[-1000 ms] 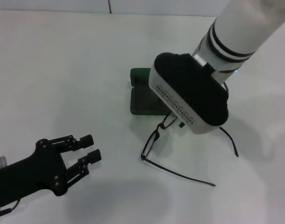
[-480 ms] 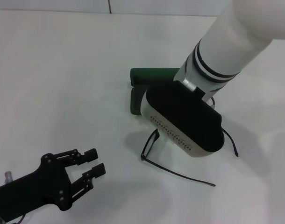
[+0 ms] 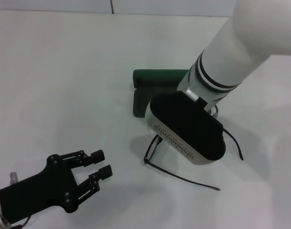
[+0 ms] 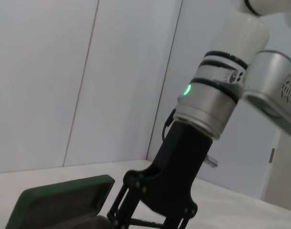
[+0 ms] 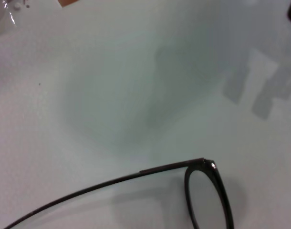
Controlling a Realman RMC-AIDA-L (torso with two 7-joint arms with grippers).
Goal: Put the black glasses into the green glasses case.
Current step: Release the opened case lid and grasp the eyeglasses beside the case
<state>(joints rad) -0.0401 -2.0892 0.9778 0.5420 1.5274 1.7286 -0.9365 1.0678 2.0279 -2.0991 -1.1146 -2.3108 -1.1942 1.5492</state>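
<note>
The right arm point(image 3: 245, 43) was white with black rings, a lit green indicator and a black-capped wrist housing; the left end effector point(image 3: 98, 163) was black linkage.

- Our right arm point(image 3: 222, 86) overhangs the black glasses point(image 3: 155, 152) and green glasses case point(image 3: 155, 78), blocking approach from above.
- Bare table point(image 3: 64, 71) between our left gripper point(image 3: 98, 164) and the glasses.

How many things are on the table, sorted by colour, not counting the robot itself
Black: 1, the black glasses, lying with temples unfolded, partly under the right arm.
Green: 1, the green glasses case, open, behind the glasses.
Total: 2.
The left gripper hangs open at the near left; the right gripper's fingers are hidden in the head view.
</note>
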